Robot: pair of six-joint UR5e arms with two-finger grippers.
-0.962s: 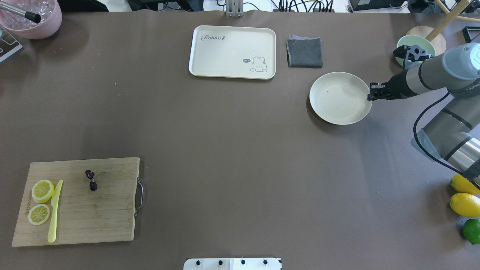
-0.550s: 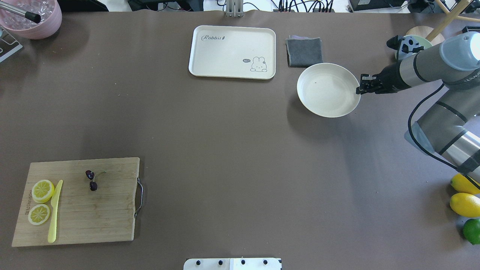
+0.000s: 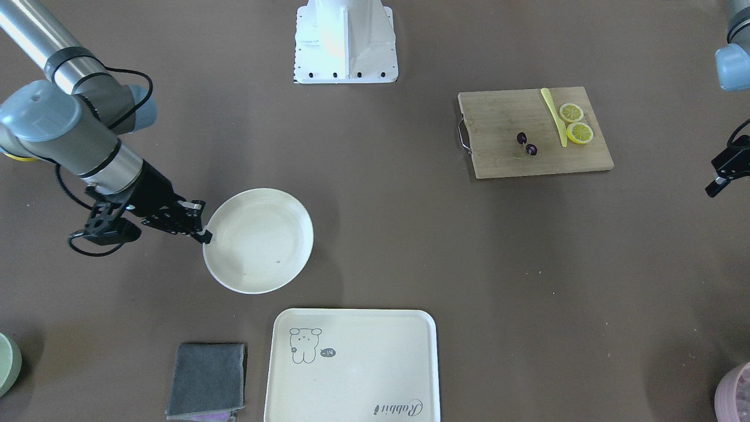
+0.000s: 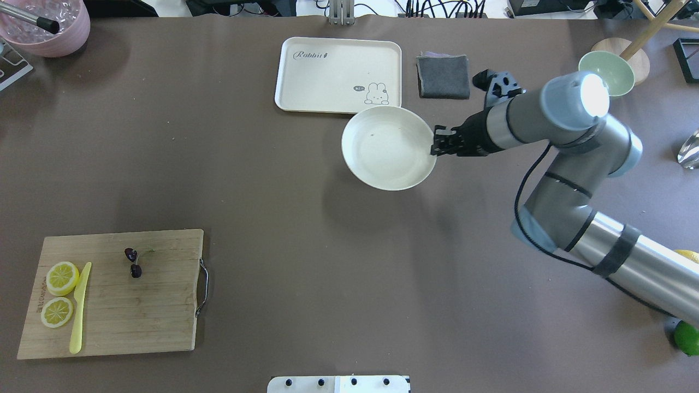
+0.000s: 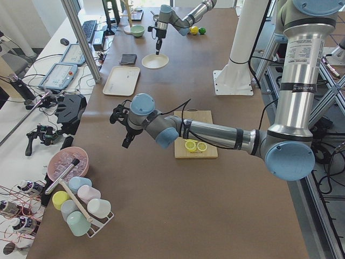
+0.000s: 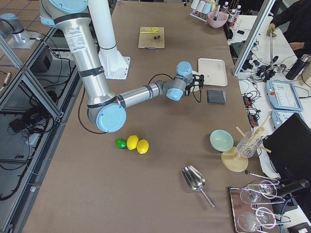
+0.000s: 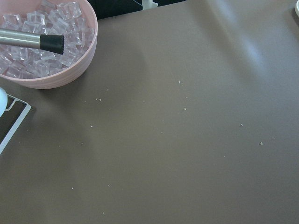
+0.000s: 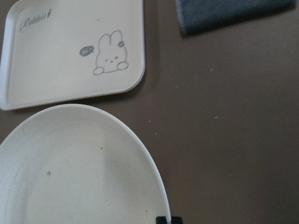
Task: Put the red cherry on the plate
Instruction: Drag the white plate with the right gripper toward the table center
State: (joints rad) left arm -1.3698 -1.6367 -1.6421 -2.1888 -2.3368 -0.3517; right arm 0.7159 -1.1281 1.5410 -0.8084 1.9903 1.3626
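Note:
The red cherry (image 4: 134, 262), a pair of tiny dark fruits on green stems, lies on the wooden cutting board (image 4: 153, 316) at the near left; it also shows as the cherry (image 3: 526, 144) in the front-facing view. My right gripper (image 4: 437, 147) is shut on the right rim of the round cream plate (image 4: 382, 155) and holds it above the table, just in front of the tray. Two fingertips pinch the rim in the right wrist view. My left gripper (image 3: 719, 179) hangs far left beyond the board, nothing seen in it; its jaws are wide open.
A cream rabbit tray (image 4: 327, 71) and a grey cloth (image 4: 443, 76) lie at the back. A pale green dish (image 4: 606, 72) stands at the far right. Lemon slices (image 4: 61, 277) and a yellow knife (image 4: 79, 311) share the board. A pink ice bowl (image 4: 46, 27) sits back left.
My right gripper has carried the plate leftward, from the right side of the table to in front of the tray's right corner. The cherry has not moved.

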